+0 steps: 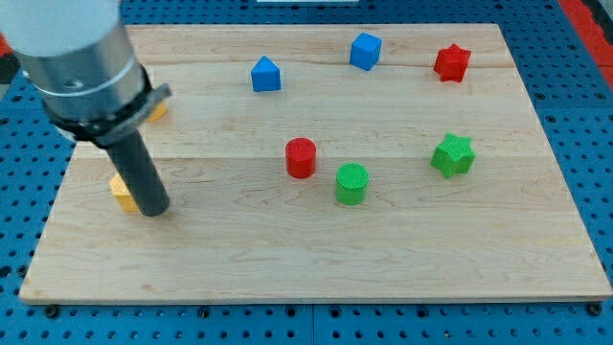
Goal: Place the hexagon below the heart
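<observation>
Two yellow blocks sit by my rod, and both are partly hidden by it. There are no jaws on this rig, only the rod, so nothing is gripped. My tip (153, 210) rests on the wooden board (316, 259) at the view's left, touching or just beside the lower yellow block (121, 193), which pokes out on the tip's left; I cannot make out its shape. The upper yellow block (156, 110) shows only as a sliver behind the arm's grey housing, so I cannot tell which one is the hexagon and which the heart. Further out, near the board's middle, a red cylinder (301, 157) stands just beside a green cylinder (351, 183). A green star (452, 154) lies to the right. Along the top are a blue triangle (265, 74), a blue cube (365, 51) and a red star (451, 62).
</observation>
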Motion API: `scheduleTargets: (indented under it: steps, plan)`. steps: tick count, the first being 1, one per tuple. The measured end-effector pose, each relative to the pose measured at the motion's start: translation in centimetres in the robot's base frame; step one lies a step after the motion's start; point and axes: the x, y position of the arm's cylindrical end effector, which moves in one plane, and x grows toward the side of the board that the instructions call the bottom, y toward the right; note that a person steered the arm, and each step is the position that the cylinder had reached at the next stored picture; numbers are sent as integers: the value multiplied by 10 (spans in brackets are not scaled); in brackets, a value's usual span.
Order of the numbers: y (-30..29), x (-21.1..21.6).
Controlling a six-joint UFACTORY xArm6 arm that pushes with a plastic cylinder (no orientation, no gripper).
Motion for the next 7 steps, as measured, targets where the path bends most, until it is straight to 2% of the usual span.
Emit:
scheduleTargets:
  steps: [1,2,3,6,7]
  plan:
    - [-24,-21]
    - [-23,8]
    - [-60,23]
    - [-72,-46]
    - [-72,-47]
